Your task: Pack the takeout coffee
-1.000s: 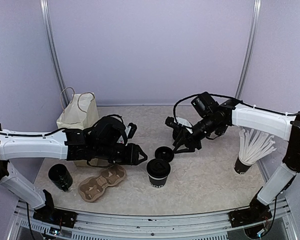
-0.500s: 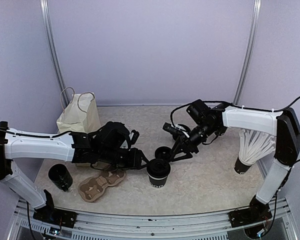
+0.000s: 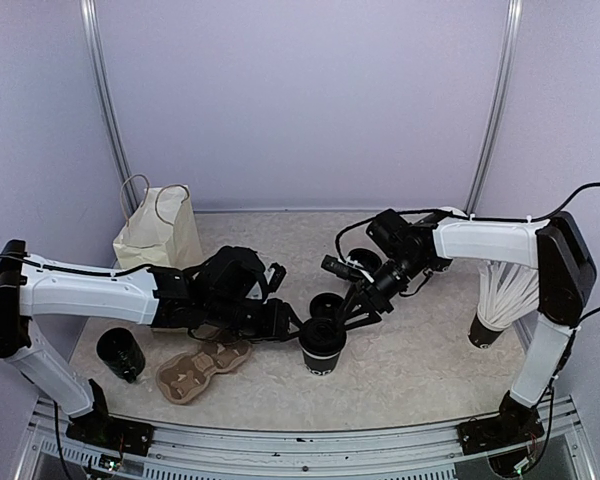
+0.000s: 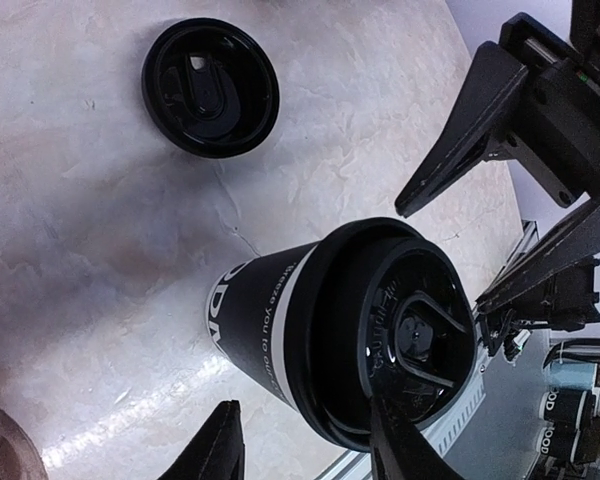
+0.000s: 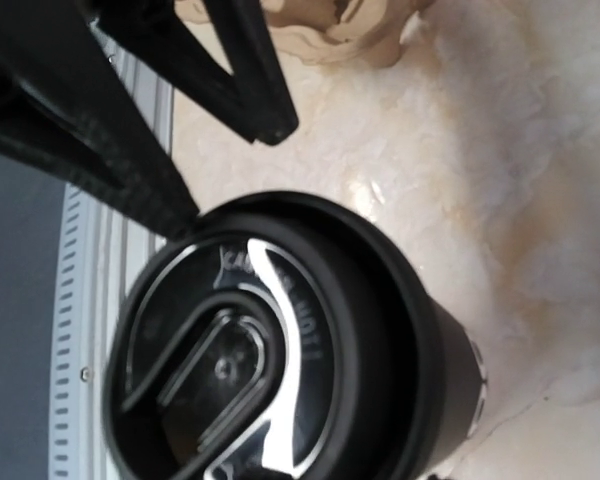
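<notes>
The takeout coffee [image 3: 321,346], lidded and upright on the table [image 3: 430,372], lies at 3 o'clock just beside the spread left gripper [image 3: 294,326], seemingly the nearer. The right gripper [image 3: 353,313], likewise spread, hovers at its 1 o'clock.

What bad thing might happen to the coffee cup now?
Both end effectors crowd the cup: the left end effector and the right end effector might bump each other or tip it. A white band shows under the lid, so it may not be fully seated and could pop off when squeezed.
</notes>
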### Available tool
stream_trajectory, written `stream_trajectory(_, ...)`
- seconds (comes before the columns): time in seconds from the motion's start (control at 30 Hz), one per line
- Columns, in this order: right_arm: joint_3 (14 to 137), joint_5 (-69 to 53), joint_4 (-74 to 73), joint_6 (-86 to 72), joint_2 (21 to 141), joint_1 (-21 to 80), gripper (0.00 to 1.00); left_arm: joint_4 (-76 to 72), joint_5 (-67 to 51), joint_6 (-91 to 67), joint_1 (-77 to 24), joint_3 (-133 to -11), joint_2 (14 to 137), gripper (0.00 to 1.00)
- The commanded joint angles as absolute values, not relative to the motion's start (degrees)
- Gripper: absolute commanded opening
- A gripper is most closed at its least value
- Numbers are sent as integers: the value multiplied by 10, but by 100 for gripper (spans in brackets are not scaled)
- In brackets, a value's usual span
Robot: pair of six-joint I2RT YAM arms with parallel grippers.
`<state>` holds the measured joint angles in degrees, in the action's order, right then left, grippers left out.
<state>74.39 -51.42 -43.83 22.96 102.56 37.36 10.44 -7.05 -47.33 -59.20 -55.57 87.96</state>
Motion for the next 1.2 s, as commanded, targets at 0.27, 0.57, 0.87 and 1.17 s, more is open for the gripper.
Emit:
stream_trajectory(0.27, 704, -452, -427, 232, 1041, 400, 42, 173, -73, -446, -597, -536, 927, 38)
stream_trajectory(0.57, 687, -407, -405, 225, 1044, 410, 39, 189, -58, -429, -604, -528, 964, 38)
stream_trajectory(0.87, 720, -472, -440, 257, 988, 396, 52, 184, -11, -389, -611, -593, 925, 47)
stream_trajectory(1.17, 748, -466, -468, 317, 938, 393, 62, 179, 28, -291, -615, -684, 893, 57)
